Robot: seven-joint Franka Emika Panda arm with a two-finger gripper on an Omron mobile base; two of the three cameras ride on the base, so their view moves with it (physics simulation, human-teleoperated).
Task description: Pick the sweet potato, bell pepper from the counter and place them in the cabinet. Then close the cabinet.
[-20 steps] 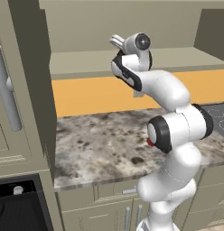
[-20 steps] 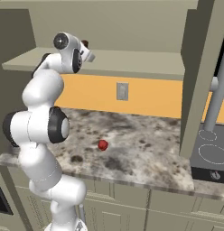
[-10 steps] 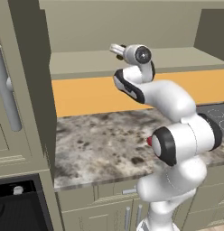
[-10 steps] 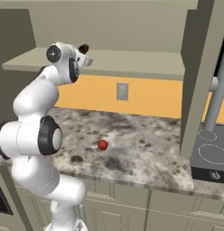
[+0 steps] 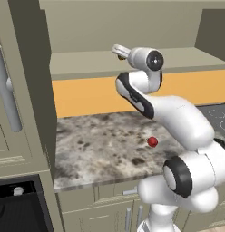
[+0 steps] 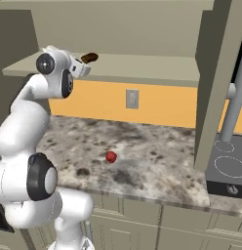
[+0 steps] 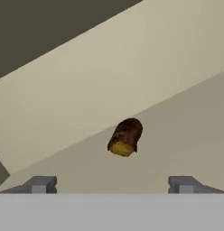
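Observation:
The sweet potato, a dark brown lump with an orange end, lies on the cabinet shelf just beyond my fingertips, not between them. My gripper is open, with its jaws wide apart. From the base, the gripper is held at the shelf's front edge with the sweet potato at its tip. The gripper hovers over the cabinet shelf. The red bell pepper rests on the marble counter below.
An open cabinet door with a silver bar handle stands at the left, another door at the right. A stove top adjoins the counter. A wall outlet sits on the orange backsplash. An oven is low left.
The arm's elbow and lower links have swung and folded while the hand stays at the shelf. The sweet potato now sits slightly lower, ahead of the fingertips.

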